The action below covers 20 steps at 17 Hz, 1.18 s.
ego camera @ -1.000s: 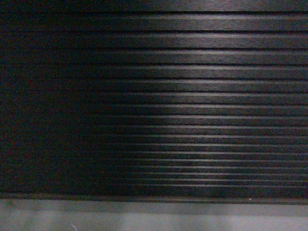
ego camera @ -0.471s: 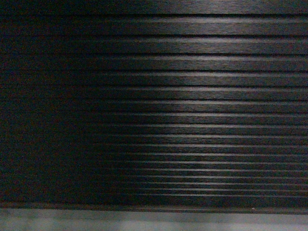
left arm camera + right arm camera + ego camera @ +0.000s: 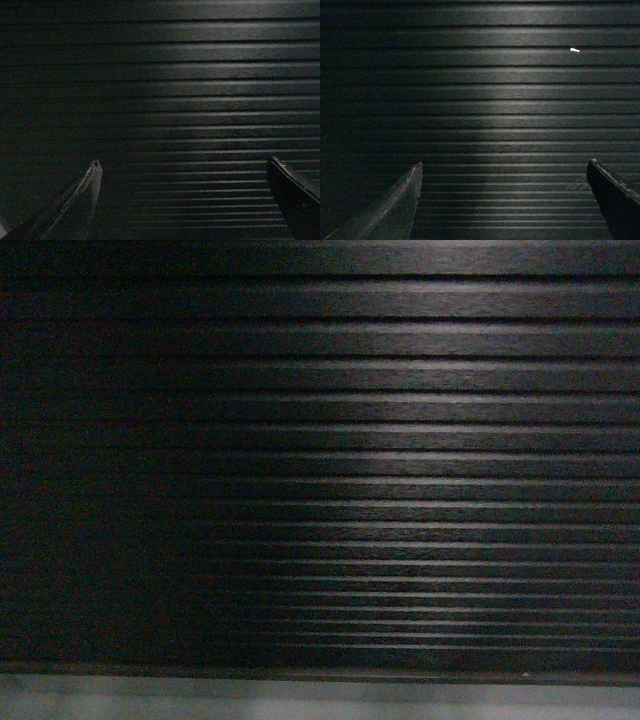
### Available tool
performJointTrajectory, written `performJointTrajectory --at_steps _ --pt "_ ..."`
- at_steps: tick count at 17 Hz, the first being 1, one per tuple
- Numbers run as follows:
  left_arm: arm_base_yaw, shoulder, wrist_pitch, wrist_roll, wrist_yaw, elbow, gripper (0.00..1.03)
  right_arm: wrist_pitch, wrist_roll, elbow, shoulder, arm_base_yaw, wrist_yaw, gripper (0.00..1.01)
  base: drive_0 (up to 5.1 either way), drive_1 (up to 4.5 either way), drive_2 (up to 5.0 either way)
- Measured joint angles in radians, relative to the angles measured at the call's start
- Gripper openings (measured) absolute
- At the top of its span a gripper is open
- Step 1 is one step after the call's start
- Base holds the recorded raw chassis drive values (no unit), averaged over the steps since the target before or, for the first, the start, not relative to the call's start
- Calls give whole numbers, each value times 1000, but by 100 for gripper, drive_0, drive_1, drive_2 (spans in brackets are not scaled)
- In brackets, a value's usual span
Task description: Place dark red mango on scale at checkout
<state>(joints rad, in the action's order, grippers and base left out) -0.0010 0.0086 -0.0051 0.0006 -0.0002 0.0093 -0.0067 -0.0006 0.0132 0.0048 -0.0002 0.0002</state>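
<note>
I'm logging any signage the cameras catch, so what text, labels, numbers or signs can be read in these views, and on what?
None: no view shows any readable text.
The dark ribbed panel fills all three views and bears no lettering.
The small white speck in the right wrist view is too small to identify.

A dark ribbed surface [image 3: 485, 110] of horizontal slats fills the view, lit dimly toward the middle and fading to black at the left. The right end effector [image 3: 504, 172] stands wide apart, its two fingers [image 3: 395, 207] rising from the lower corners. A small white speck [image 3: 574, 50] sits on an upper slat.
</note>
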Motion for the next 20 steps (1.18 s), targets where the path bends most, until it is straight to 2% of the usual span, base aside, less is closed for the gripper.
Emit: performJointTrajectory --at_steps 20 --pt "0 0 2 0 -2 0 98 3 0 0 0 0 0 98 0 0 0"
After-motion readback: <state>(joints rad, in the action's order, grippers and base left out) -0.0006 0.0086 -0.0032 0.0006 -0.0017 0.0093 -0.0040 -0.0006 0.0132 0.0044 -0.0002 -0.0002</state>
